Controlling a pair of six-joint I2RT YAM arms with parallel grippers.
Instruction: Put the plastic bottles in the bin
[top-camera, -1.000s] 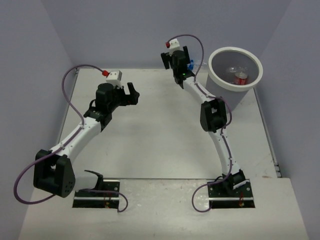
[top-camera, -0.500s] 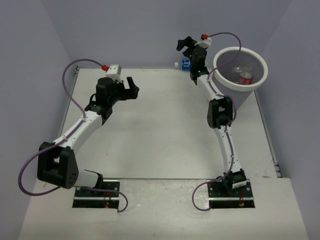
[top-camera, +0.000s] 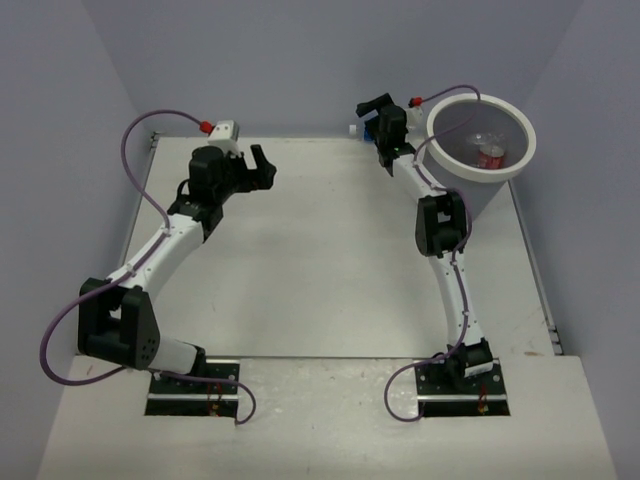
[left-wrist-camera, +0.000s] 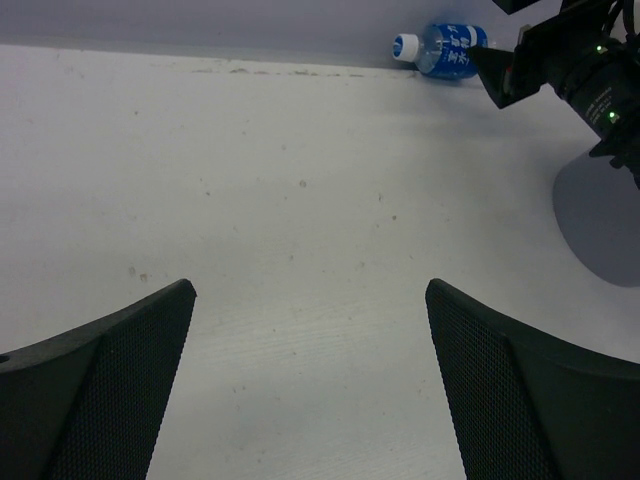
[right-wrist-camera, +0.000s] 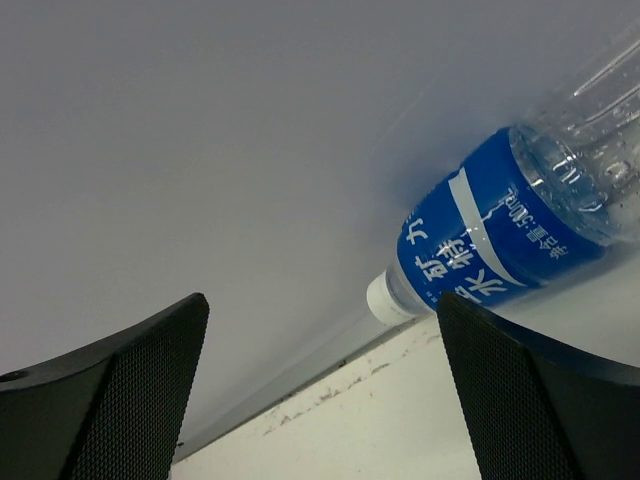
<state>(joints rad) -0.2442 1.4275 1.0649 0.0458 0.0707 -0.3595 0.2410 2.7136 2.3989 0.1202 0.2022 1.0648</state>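
Observation:
A clear bottle with a blue label (right-wrist-camera: 500, 235) and white cap lies on its side against the back wall. It also shows in the top view (top-camera: 362, 128) and the left wrist view (left-wrist-camera: 445, 50). My right gripper (right-wrist-camera: 322, 300) is open and empty, just in front of the bottle's cap end, not touching it; in the top view it (top-camera: 380, 118) hangs right over the bottle. The white bin (top-camera: 523, 150) stands at the back right with a red-labelled bottle (top-camera: 490, 155) and a clear one (top-camera: 480, 138) inside. My left gripper (top-camera: 265, 168) is open and empty over the back left table.
The back wall runs right behind the bottle. The bin stands immediately right of my right wrist. In the left wrist view my right gripper (left-wrist-camera: 560, 60) shows at the top right, with bare table (left-wrist-camera: 300, 200) ahead of my left fingers.
My right gripper swung right and lowered to the bottle at the back wall. The bin shifted a little to the right. My left gripper drifted slightly left and back.

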